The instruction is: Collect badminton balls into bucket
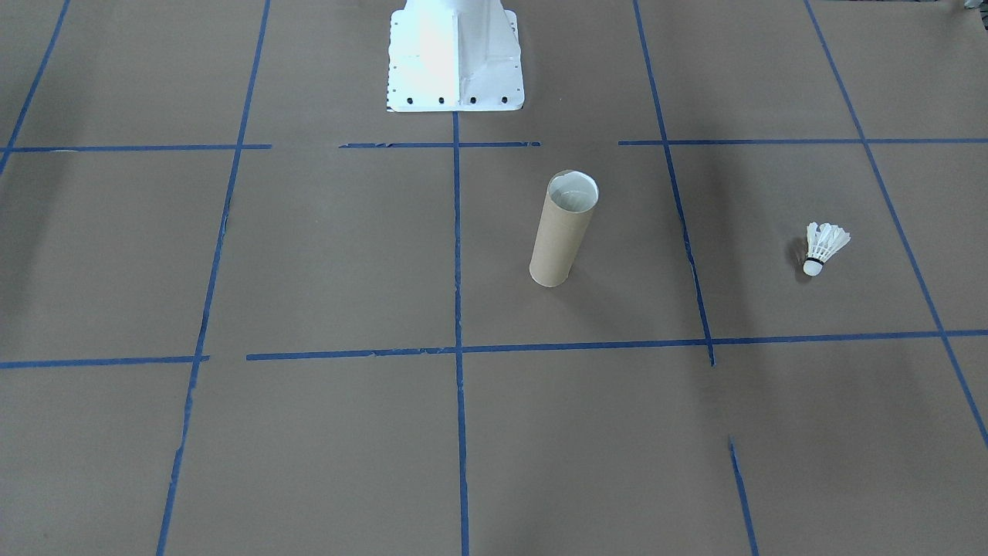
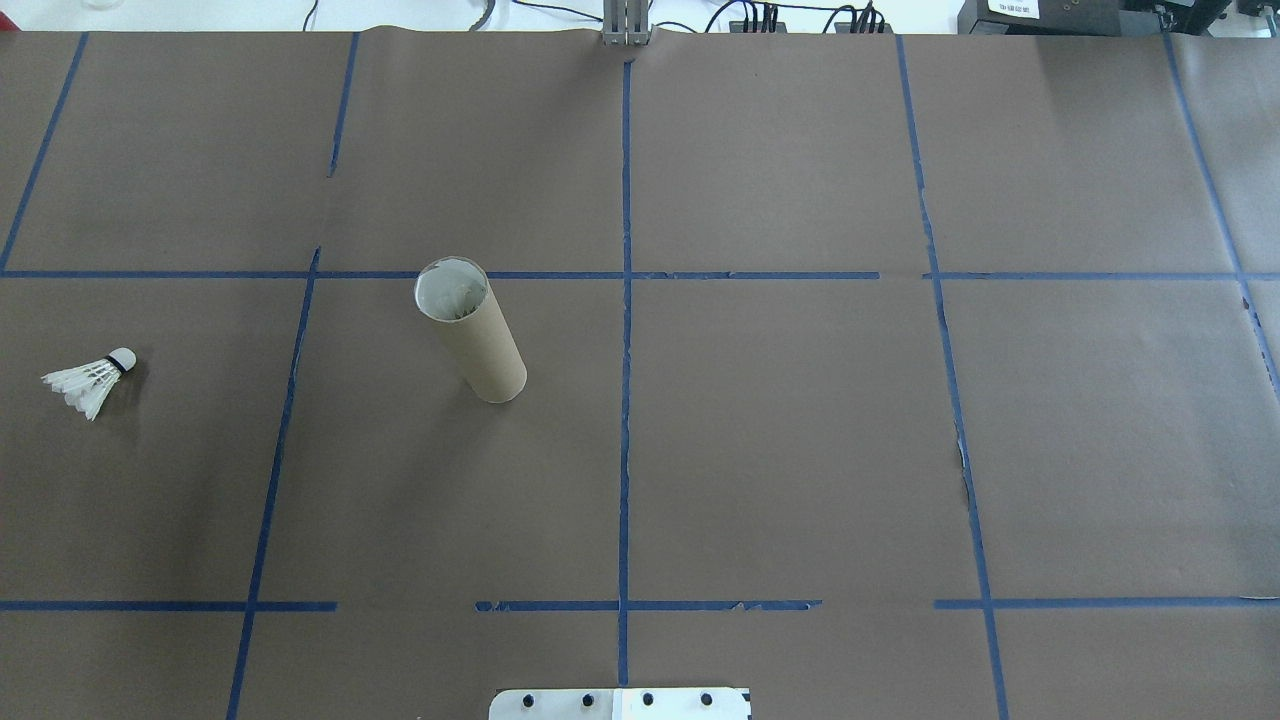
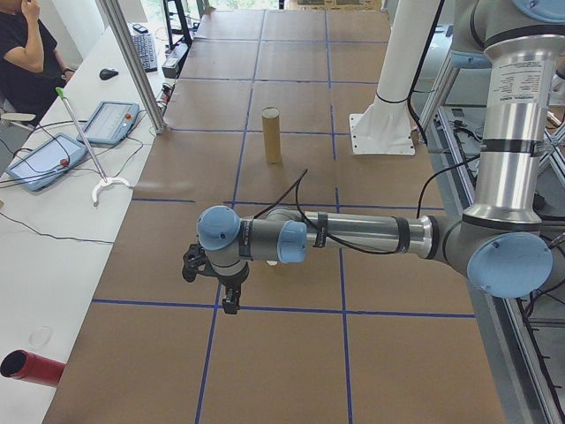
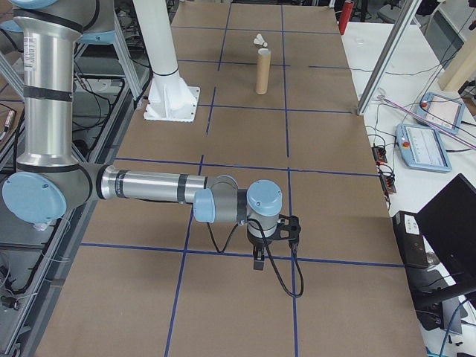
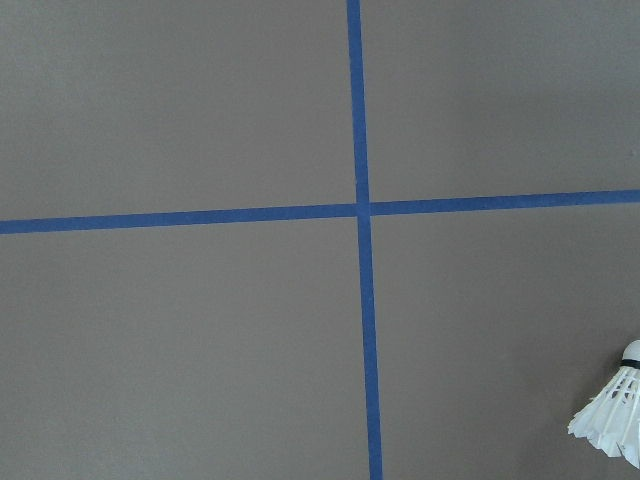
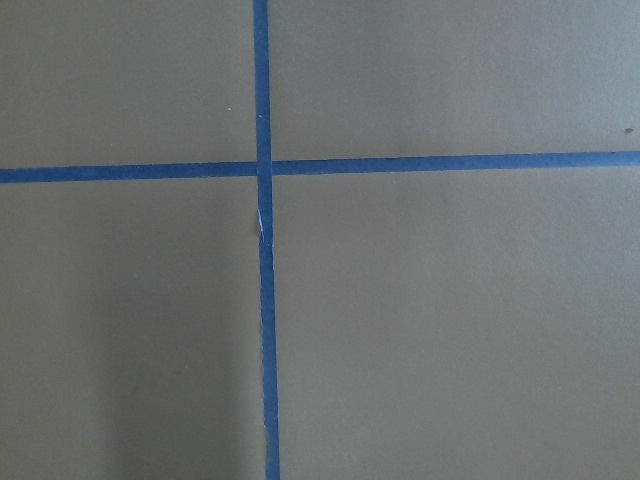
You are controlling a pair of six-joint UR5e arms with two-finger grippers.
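"Below the left gripper [image 3: 231, 303], what is on the table [image 2: 780, 450]?"

"Brown paper and 2 lines of blue tape [image 5: 361, 209] that cross almost straight under its wrist camera. 1 white shuttlecock [image 5: 612, 415] sits off to that camera's lower right corner, cut by the edge of the view, so it is near the gripper but not under it. It lies on its side, dark band next to the cork tip, and nothing touches it."

"And the bucket [image 2: 470, 330]?"

"It stands upright with its mouth open, further along the table from the left gripper, toward the middle and past the shuttlecock. The 2 are well apart, with a tape line between them. From the right gripper [image 4: 258, 260] it is far down the table, and the shuttlecock lies beyond it again."

"Are the fingers apart or together?"

"I cannot tell for either arm. Each gripper shows only from the table's ends, hanging above the paper and pointing down. The right wrist camera sees only another tape crossing [image 6: 262, 168]."

"Anything inside the bucket?"

"A pale inner wall is all I can make out."
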